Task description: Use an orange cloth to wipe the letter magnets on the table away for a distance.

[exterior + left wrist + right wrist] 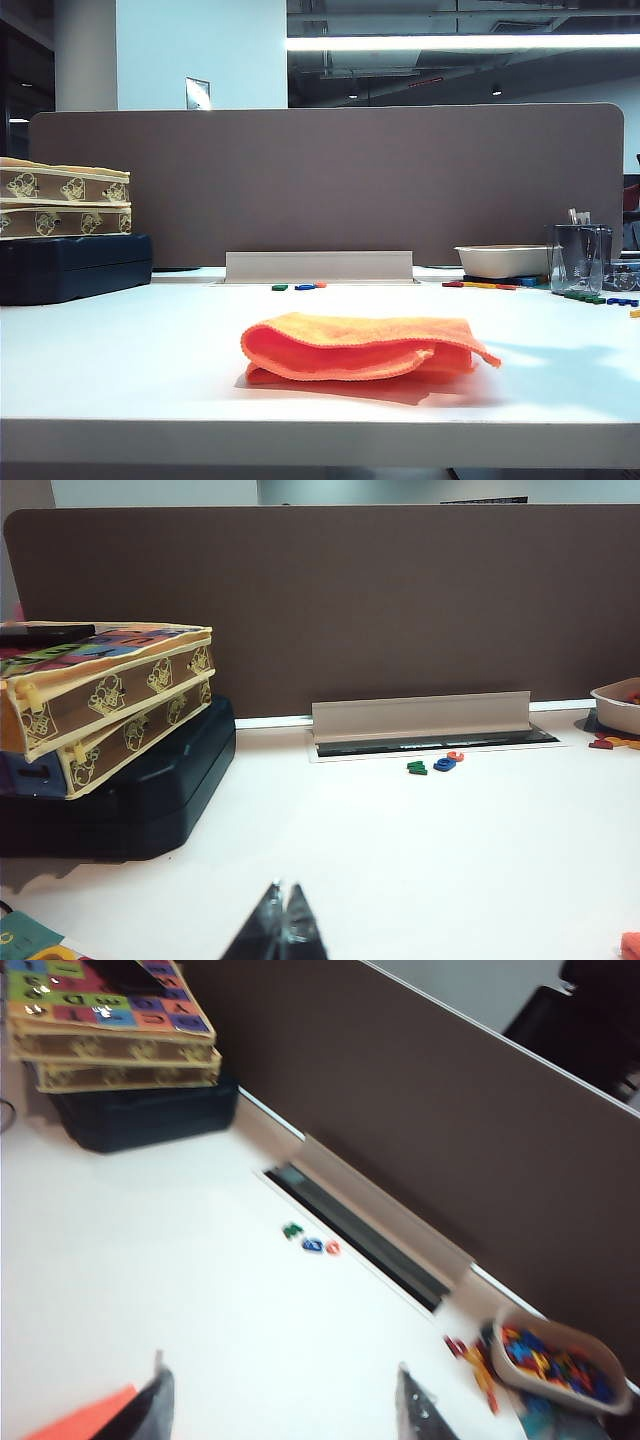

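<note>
The orange cloth lies folded near the front of the white table, with no gripper on it. Three letter magnets, green, blue and orange, sit behind it by the cable slot. They also show in the left wrist view and the right wrist view. My left gripper is shut and empty, well above the table's left front. My right gripper is open and empty above the table, a corner of the cloth beside one finger. Neither gripper shows in the exterior view.
Two printed boxes are stacked on a dark case at the left. A brown divider closes the back. At the right stand a white tray of letters, a clear cup and more loose letters.
</note>
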`<state>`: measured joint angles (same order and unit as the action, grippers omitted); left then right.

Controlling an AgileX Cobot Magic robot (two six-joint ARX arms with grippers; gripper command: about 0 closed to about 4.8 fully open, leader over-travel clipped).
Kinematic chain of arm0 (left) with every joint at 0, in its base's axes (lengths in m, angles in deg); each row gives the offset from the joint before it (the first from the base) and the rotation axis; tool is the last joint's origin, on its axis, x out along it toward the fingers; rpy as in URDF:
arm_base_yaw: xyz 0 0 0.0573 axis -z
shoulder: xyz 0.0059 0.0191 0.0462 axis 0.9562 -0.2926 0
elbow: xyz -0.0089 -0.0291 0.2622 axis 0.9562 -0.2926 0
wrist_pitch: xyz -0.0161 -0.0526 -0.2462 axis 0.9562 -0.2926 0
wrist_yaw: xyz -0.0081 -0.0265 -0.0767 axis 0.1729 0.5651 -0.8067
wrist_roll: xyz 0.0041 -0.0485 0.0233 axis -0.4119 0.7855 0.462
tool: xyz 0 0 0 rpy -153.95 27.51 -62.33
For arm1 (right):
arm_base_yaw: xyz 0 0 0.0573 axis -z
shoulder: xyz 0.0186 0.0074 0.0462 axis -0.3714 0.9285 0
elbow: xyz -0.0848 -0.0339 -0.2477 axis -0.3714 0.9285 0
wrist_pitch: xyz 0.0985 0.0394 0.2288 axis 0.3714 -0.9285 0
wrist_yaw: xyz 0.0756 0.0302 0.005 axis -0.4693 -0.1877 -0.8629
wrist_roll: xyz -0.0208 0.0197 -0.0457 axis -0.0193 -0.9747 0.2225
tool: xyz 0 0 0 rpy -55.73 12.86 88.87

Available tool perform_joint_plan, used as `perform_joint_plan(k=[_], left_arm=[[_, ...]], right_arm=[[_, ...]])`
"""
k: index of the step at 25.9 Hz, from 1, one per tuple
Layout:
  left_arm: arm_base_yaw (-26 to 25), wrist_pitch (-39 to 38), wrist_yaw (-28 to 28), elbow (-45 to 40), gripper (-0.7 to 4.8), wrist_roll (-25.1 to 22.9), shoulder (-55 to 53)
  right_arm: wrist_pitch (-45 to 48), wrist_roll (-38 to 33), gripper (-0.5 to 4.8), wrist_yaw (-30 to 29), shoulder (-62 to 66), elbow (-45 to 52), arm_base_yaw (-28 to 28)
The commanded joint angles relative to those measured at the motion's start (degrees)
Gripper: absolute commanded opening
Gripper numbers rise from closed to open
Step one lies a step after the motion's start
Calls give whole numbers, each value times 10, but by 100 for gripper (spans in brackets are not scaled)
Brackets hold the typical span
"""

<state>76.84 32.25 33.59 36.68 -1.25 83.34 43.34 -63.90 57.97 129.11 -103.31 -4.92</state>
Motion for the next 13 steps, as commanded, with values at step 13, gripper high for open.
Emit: perform_joint_plan(k=[13], left_arm=[[0, -6, -4, 3, -6, 2, 0]], right_arm=[[-142, 17, 270, 64, -116, 7, 0]])
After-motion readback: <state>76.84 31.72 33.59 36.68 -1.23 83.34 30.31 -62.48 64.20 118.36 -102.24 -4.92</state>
